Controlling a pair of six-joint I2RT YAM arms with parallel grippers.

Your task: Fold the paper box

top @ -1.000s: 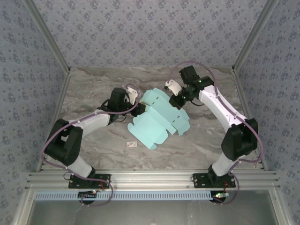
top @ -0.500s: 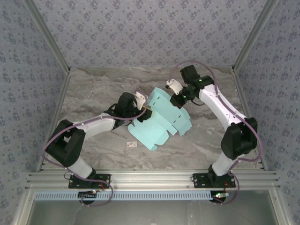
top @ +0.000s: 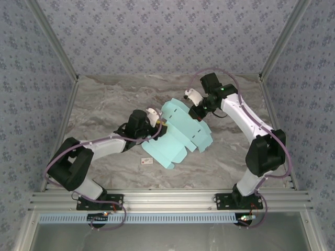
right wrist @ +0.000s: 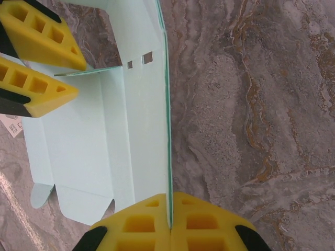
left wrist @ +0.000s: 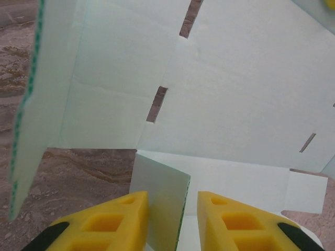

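While the right fingers [right wrist: 170,209] are pressed together on the thin edge of one raised panel, the paper box [top: 178,135] sits near the middle of the marbled bench [top: 104,99], between the two arms. It is a mint die-cut sheet, not yet a closed box. Its nearer part lies spread flat on the bench with tabbed flaps along the near-right edge, and its farther part is lifted. From above, the right fingers [top: 197,111] meet the sheet at its far-right side.

In the right wrist view the pinched panel is seen edge-on as a fine line running straight up from the closed tips. The rest of the card spreads away to the left, with two small slots [right wrist: 138,60] cut near a crease.

The left fingers [top: 159,121] reach the box at its far-left side. In the left wrist view they stand apart, astride a small upright flap [left wrist: 162,201]. The flap rests against the inner face of one finger [left wrist: 112,222], with a clear gap to the other finger [left wrist: 235,222], so nothing is clamped there. Beyond the flap a broad creased panel with narrow slits rises and leans away.

A small white tag [top: 147,161] with a red mark lies on the bench just beside the box's near-left edge
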